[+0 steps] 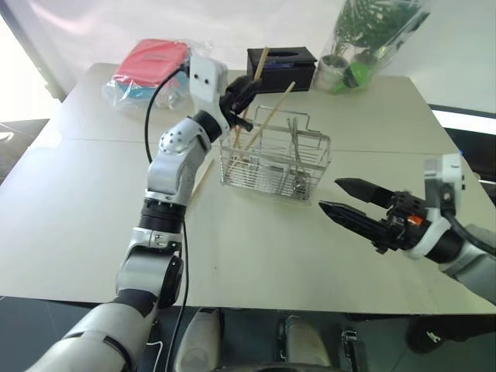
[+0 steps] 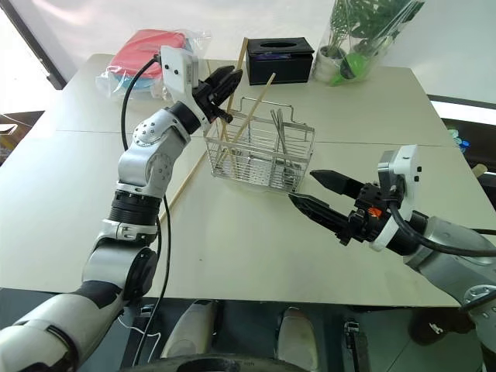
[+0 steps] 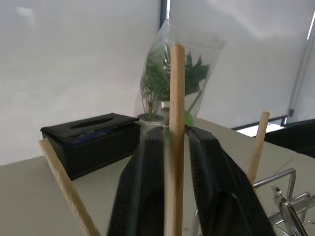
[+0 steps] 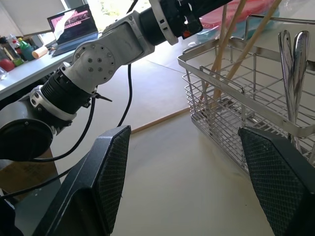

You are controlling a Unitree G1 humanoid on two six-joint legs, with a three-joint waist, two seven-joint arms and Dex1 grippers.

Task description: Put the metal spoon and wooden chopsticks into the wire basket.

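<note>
While the left arm reaches up and forward over the table (image 1: pixel 93 232), its elbow is bent and its wrist tips toward the wire basket (image 1: pixel 275 159). The left gripper (image 1: pixel 242 94) sits just above the basket's left end. In the left wrist view a wooden chopstick (image 3: pixel 176 123) stands straight up between the two black fingers (image 3: pixel 216 182). The fingers are close beside the stick, but it is hard to tell if they squeeze it or have let go.

Two wooden chopsticks (image 1: pixel 267 116) stand leaning in the left part of the basket, with their tops sticking out high. One more chopstick (image 2: pixel 186 182) lies flat on the table by the left side of the basket, partly behind the left arm. The metal spoon (image 1: pixel 296 159) stands in the right part of the basket with its handle up.

The right arm comes in low from the right side, with its gripper pointing at the basket. The right gripper (image 1: pixel 345 200) has its fingers spread wide and holds nothing. It is near the basket but not touching it.

A black tissue box (image 1: pixel 281 67) sits behind the basket.
</note>
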